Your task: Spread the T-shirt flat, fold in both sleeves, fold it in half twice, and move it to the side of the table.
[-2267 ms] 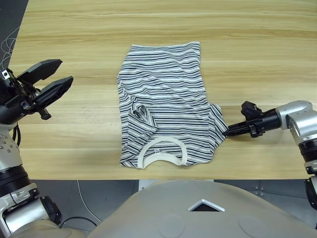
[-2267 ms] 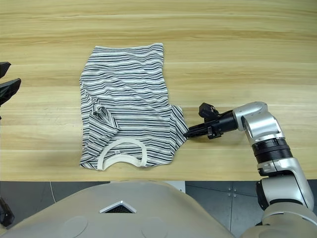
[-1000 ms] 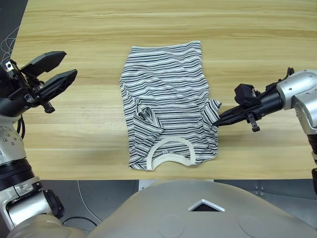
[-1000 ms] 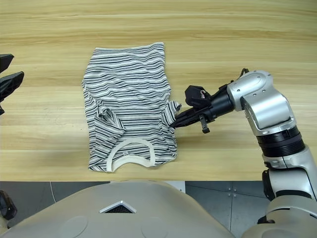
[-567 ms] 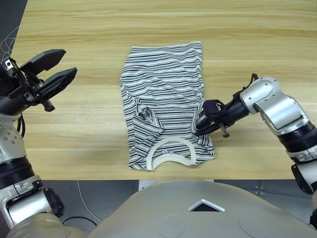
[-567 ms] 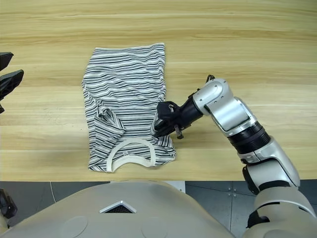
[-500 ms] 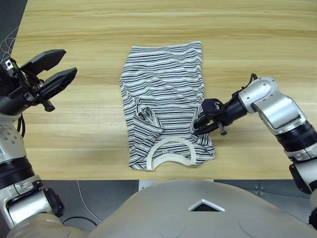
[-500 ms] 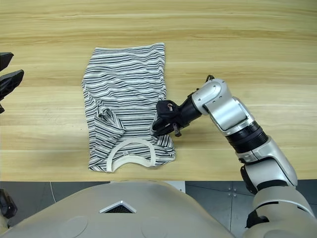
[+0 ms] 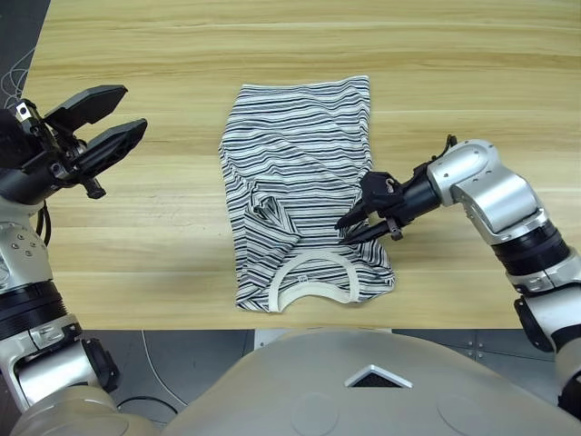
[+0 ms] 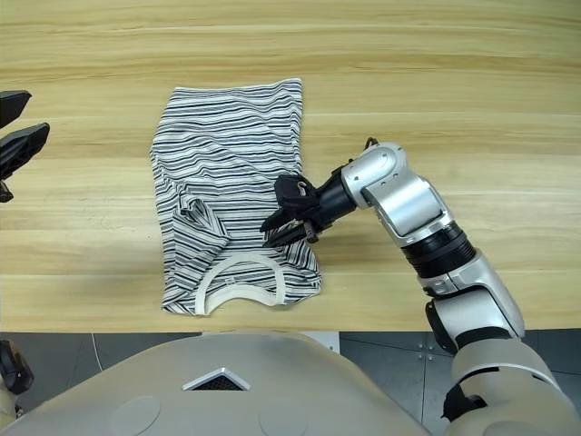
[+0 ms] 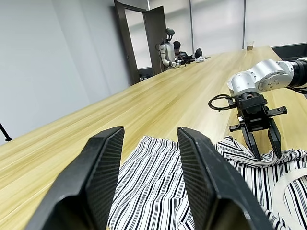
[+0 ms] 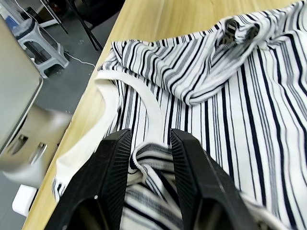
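We see a long pale wooden table [image 9: 472, 82], and on it, in the middle and close to the near edge, the striped T-shirt [image 9: 300, 154]. It lies with its hem toward the far side and its cream collar [image 9: 313, 296] toward us. The cloth is narrowed to a tall band, wrinkled across the body, with its lower right corner a little rumpled. The right arm comes in from the right and bends inward over the shirt's near right part. The right gripper [image 9: 343, 234] points at the cloth just above the collar, its tips down at the fabric. Its jaws stand parted by a moderate gap. In the right wrist view the two dark fingers [image 12: 115, 177] sit either side of a bunched ridge of striped cloth, which lies loose in the gap and is not pinched. The left gripper [image 9: 132, 109] hangs above bare wood well to the left of the shirt, touching nothing, with its jaws spread wide — the left wrist view looks out between its broad fingers [image 11: 105, 177] toward the shirt and the other gripper. On the left half of the body a small folded peak of sleeve [image 9: 265, 207] stands up from the cloth.
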Tool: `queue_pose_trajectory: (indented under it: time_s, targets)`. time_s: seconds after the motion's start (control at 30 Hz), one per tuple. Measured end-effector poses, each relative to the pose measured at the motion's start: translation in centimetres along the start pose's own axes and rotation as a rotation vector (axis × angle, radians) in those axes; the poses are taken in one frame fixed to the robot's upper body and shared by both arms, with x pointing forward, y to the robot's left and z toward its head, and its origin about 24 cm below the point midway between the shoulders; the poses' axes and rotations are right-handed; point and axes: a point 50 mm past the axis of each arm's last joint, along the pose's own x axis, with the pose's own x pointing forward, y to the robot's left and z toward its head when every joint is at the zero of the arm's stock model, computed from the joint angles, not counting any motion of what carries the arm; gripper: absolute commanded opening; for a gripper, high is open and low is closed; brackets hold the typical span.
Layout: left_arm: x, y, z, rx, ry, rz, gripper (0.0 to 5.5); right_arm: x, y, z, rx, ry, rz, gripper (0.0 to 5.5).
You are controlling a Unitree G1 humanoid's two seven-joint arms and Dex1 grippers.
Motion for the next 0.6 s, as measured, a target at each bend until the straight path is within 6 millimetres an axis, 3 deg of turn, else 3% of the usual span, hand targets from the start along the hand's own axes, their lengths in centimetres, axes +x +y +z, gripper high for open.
queue_pose_trajectory:
  time_s: [0.4,0.6]
  targets:
    - [0.1,0.1,-0.5,-0.011,-0.01,0.006,2.09,1.8,-1.0,-0.1,0.035,-0.154,0.001,1.51]
    - [0.3,0.0,-0.8,-0.008,-0.024,0.006,2.09,-1.9,-0.6,3.1,0.093,-0.548,0.076,1.51]
